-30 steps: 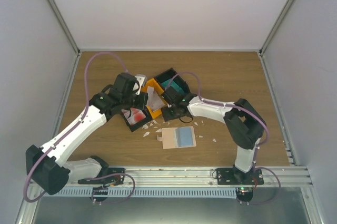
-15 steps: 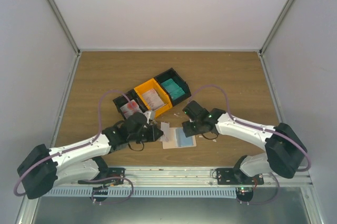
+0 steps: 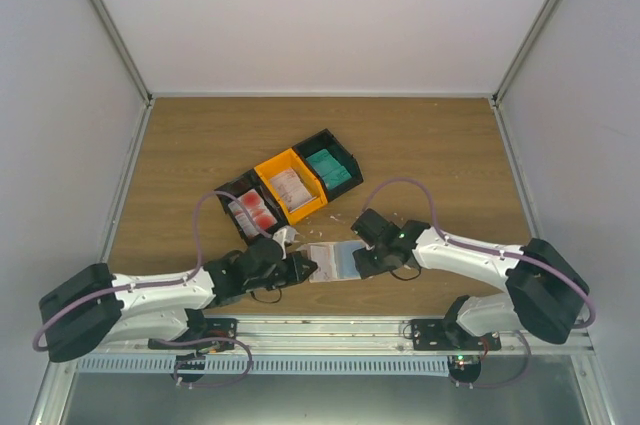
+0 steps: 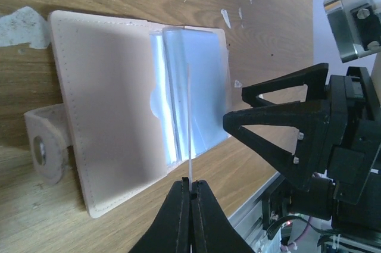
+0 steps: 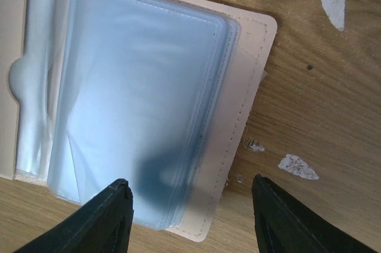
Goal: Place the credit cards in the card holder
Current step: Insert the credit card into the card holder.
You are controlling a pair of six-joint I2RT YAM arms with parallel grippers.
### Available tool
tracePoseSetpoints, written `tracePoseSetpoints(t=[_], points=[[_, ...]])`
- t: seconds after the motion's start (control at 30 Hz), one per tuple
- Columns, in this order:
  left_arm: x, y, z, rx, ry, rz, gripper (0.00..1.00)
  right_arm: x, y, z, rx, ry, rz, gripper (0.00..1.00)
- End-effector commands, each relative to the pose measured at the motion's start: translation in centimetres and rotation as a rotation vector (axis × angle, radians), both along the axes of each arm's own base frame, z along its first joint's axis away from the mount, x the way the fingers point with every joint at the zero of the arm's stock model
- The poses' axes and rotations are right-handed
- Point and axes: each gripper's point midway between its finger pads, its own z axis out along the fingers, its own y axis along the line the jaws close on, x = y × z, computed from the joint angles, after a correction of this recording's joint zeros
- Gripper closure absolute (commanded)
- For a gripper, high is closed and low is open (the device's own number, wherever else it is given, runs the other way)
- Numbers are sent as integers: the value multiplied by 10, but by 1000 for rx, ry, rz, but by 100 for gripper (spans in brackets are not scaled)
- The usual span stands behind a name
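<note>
Left wrist: my left tool [image 4: 190, 186] pinches a credit card [image 4: 189, 122] over the card holder [image 4: 113, 104]; my right tool [image 5: 189, 179] gapes empty. Next, I think, comes aiming at a pocket.

Card holder [image 3: 335, 261] on the table [image 3: 430, 145] between left gripper [image 3: 306, 267] and right gripper [image 3: 366, 259], trays [image 3: 272, 161] of credit cards [image 3: 291, 188] behind it.

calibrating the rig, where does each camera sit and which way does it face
Top external: above and behind the bases, looking down on the table; both arms show.
Left wrist: looks past its left hand, shut on an edge-on card, at the card holder and right hand.
Right wrist: looks down onto the holder's pockets; its open fingers show.
All three see the holder.
</note>
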Motion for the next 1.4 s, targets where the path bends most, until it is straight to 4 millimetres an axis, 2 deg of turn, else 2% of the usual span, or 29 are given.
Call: tracePoseSetpoints(t=[0.0,0.13,0.47,0.67,0.83,1.37], points=[[15,-14,25,-120,-65,54,100,-1,2,-5,1,1,-16,45],[22,-12,21,-125,-52,126,100,-3,-1,-10,-2,9,-42,49],[25,-23,9,-113,-60,114,100,-7,-5,-22,-29,39,-60,57],[32,-36,9,-122,-86,99,100,-9,-6,-24,-35,50,-60,59],[32,-33,-4,-115,-51,125,100,-11,-8,-27,-43,60,-64,60],[29,-50,-13,-162,-19,79,100,-9,-6,-27,-31,58,-81,60]])
